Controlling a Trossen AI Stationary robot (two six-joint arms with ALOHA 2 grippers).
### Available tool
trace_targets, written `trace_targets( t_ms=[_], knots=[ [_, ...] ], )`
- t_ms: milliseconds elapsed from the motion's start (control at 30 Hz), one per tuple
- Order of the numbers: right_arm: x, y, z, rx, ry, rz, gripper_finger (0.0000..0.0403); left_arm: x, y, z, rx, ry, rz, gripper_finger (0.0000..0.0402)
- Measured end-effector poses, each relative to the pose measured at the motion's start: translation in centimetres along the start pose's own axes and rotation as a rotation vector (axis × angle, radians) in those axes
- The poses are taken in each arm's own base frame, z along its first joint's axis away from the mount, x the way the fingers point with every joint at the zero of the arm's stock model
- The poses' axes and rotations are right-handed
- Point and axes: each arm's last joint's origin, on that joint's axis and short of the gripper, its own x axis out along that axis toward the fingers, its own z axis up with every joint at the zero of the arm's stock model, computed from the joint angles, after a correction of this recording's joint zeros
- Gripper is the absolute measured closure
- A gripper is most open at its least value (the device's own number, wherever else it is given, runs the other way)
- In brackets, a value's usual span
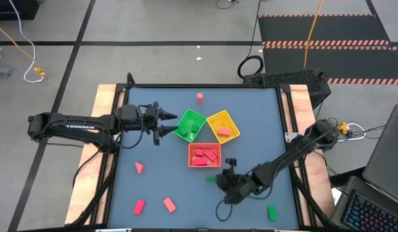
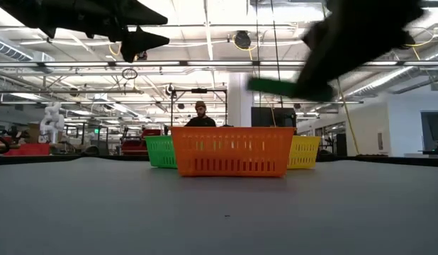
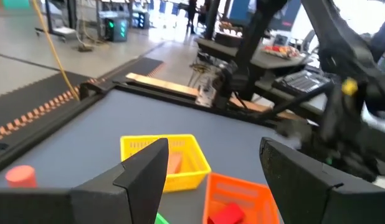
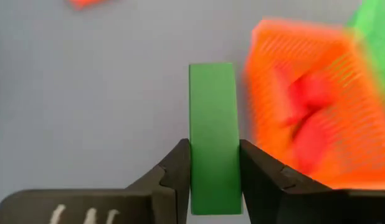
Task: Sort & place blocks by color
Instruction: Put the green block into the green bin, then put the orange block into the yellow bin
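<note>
We see the table (image 1: 250,129) filling the middle of the high view, with three trays clustered at its centre: the green tray (image 1: 190,124) upper left of the cluster, the yellow tray (image 1: 223,125) upper right, the red tray (image 1: 204,154) below them. The left arm (image 1: 70,124) reaches in from the frame's left, its end effector (image 1: 165,122) spread wide and grasping nothing, just left of the green tray. The right arm (image 1: 295,151) comes from the right edge down toward the lower middle, where the right end effector (image 1: 219,182) is clenched on a green block (image 4: 212,137); in the low view that block hangs clear above the table.

The block's long axis runs straight out ahead of the fingers, in line with them. The green tray lies up and to the left of this end effector in the high view, beyond the red tray, so we judge the carry must pass over or around the red tray. The left arm is far nearer that tray, yet the block is with the right.

Loose blocks remain: pink ones at lower left (image 1: 139,206), a salmon one (image 1: 169,205) beside them, a green one (image 1: 272,211) at lower right, a red cylinder (image 1: 199,97) near the top edge
</note>
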Motion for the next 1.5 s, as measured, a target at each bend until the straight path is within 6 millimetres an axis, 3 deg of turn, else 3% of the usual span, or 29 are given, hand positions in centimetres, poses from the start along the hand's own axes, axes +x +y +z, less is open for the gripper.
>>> trace_targets(
  t_ms=[167, 400, 633, 767, 900, 1100, 1300, 1500],
  knots=[
    [-1.2, -4.5, 3.0, -0.113, -0.114, -0.144, 0.0307, 0.0, -0.7, -0.5, 0.002, 0.034, -0.011, 0.0149],
    [0.7, -12.6, 6.1, -0.174, -0.175, -0.224, 0.0307, 0.0, -1.4, -0.9, 0.007, 0.063, 0.010, 0.0149],
    [4.5, -20.2, 6.4, -0.116, -0.207, -0.167, 0.0307, 0.0, -1.5, -1.0, 0.011, 0.069, 0.031, 0.0149],
    [6.7, -22.8, 5.8, -0.081, -0.225, -0.103, 0.0307, 0.0, -1.5, -1.1, -0.004, 0.067, 0.064, 0.0149],
    [8.7, -24.1, 5.1, -0.062, -0.239, -0.044, 0.0307, 0.0, -1.5, -1.3, -0.023, 0.082, 0.074, 0.0149],
    [10.2, -24.1, 4.5, -0.059, -0.226, -0.039, 0.0304, 0.0, -1.7, -1.5, -0.019, 0.102, 0.085, 0.0149],
    [10.2, -24.2, 4.6, -0.013, -0.244, -0.043, 0.0239, 0.0, -1.7, -1.6, -0.020, 0.103, 0.088, 0.0149],
    [10.2, -24.4, 4.6, 0.000, -0.233, -0.122, 0.0202, 0.0, -1.8, -1.6, -0.022, 0.103, 0.085, 0.0149]
  ],
)
